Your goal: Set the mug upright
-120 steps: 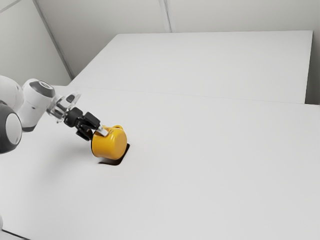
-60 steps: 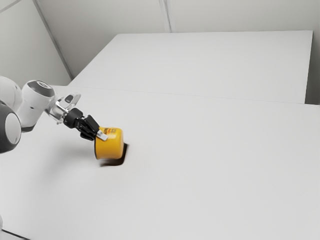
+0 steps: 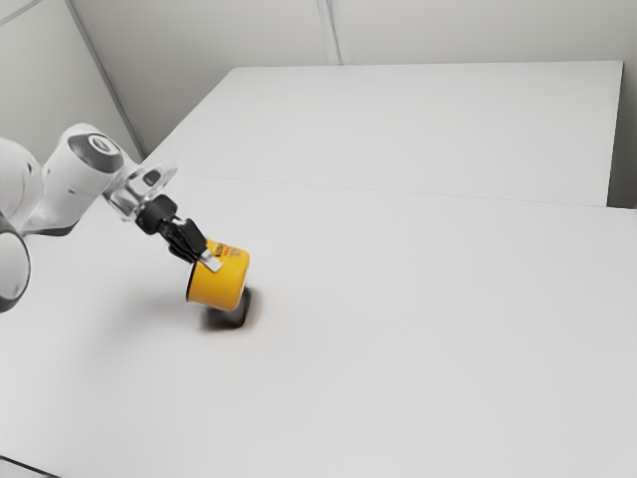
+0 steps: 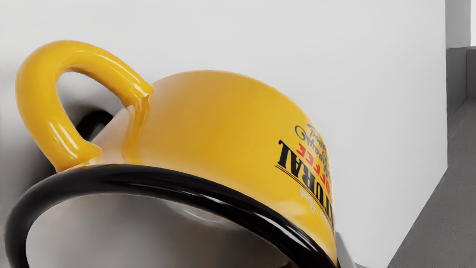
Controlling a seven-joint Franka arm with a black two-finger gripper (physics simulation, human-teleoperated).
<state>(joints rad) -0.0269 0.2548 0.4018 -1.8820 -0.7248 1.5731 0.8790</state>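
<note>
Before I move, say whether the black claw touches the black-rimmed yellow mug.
Touching: the exterior view shows the claw with its pale fingertip against the mug.

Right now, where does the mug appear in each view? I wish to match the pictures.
Exterior view: the mug is toward the exterior view's left, in the jaws, above its dark shadow.
Wrist view: close to the camera, black rim and open mouth nearest, table behind.
Shared landmark: the printed lettering on its yellow side.

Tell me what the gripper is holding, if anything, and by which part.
The gripper holds the yellow mug by its wall at the black rim, away from the handle.
</note>
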